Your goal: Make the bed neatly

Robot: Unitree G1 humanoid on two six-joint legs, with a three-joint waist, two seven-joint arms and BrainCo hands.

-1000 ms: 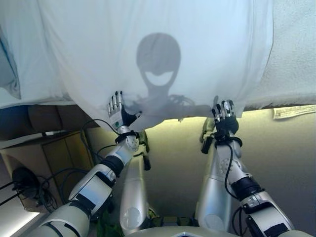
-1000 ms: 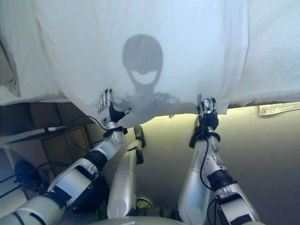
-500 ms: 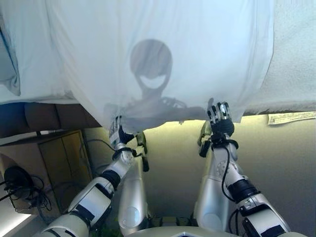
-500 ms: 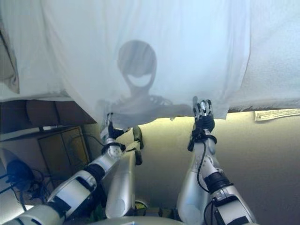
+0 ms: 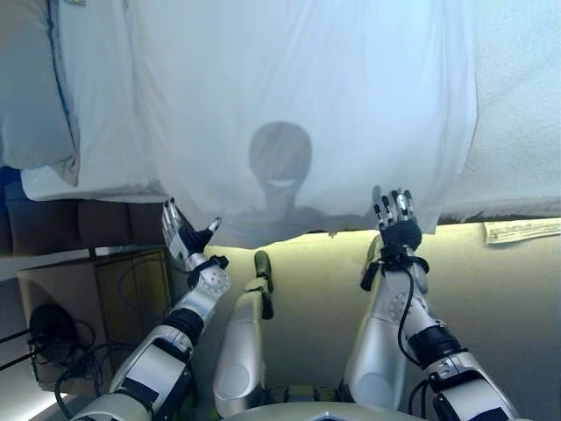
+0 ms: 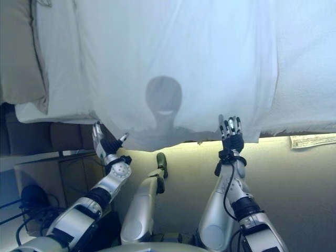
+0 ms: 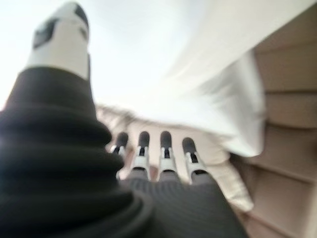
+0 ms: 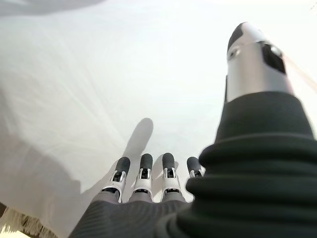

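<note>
The white sheet drapes over the bed across the upper frame, its hem hanging mid-picture. The right hand hovers over that hem with fingers straight, probably to smooth it. The left hand, lower left, is spread and clear of the cloth.

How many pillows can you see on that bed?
1. A soft grey-white pillow lies at the far left of the bed, beside the white sheet that hangs over the near edge. More pillows may lie beyond the picture's edge.
</note>
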